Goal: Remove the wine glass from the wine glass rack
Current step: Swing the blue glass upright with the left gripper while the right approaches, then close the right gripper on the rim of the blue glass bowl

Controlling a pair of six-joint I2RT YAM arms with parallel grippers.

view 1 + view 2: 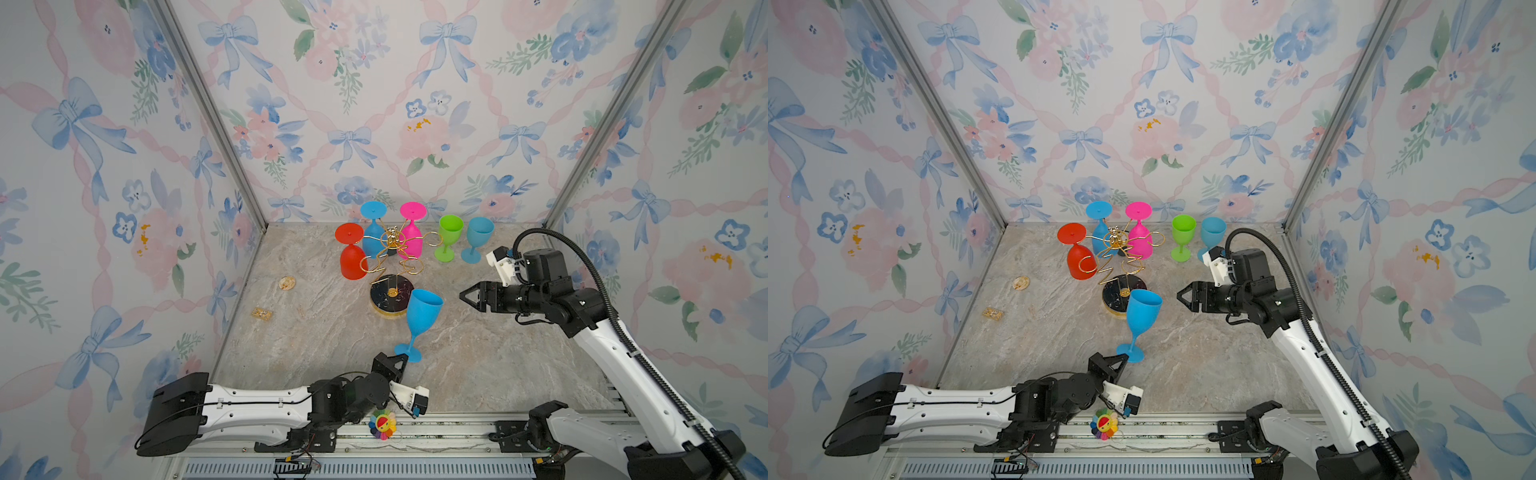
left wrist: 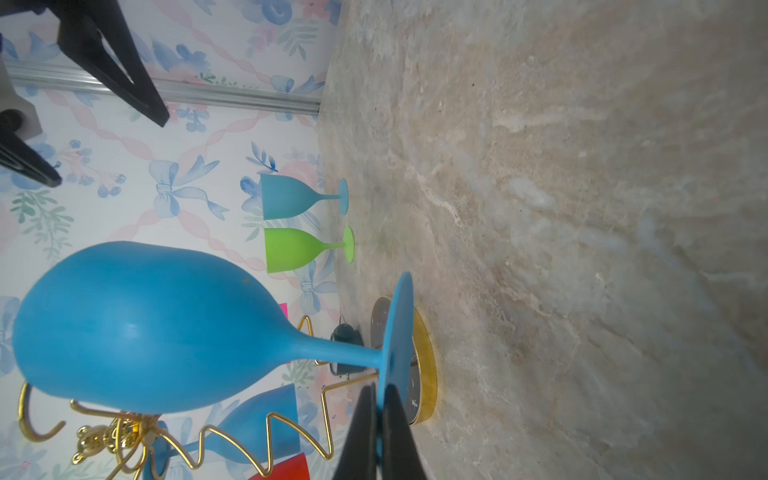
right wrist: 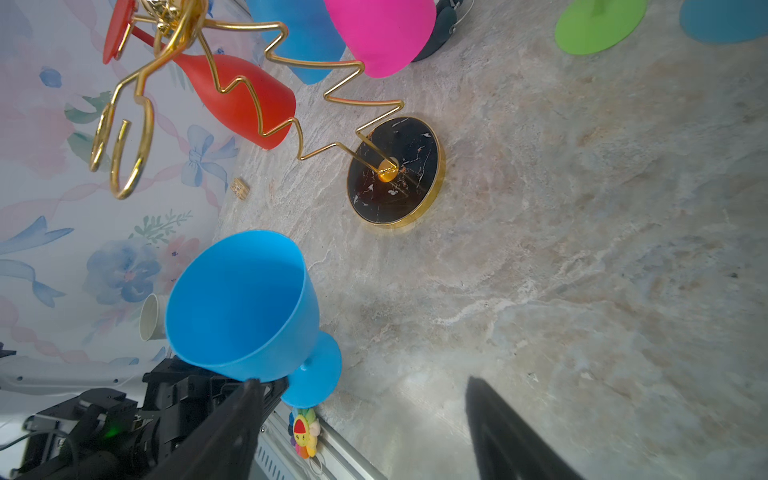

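Pinched shut with the left gripper (image 1: 400,358) on the rim of the flat round foot of the bright blue plastic wine glass (image 1: 423,316). Already off the gold wire wine glass rack with the round black base (image 1: 384,294), upright but leaning a bit, at 5 o'clock from that base. Foot well above the beige stone-look table (image 1: 498,365).

Best to set it down slow and level, then let go.

At 3 o'clock from the bowl, the right gripper (image 1: 468,296): fingers wide apart, holding nothing.

Lots of bare table from 3 to 5 o'clock. Mind the front edge at 6 o'clock. Stay clear of the wire loops at 11 o'clock, so as not to shake the red plastic glass (image 1: 352,262), the blue plastic glass (image 1: 372,239) and the pink plastic glass (image 1: 412,243) hanging upside down there.
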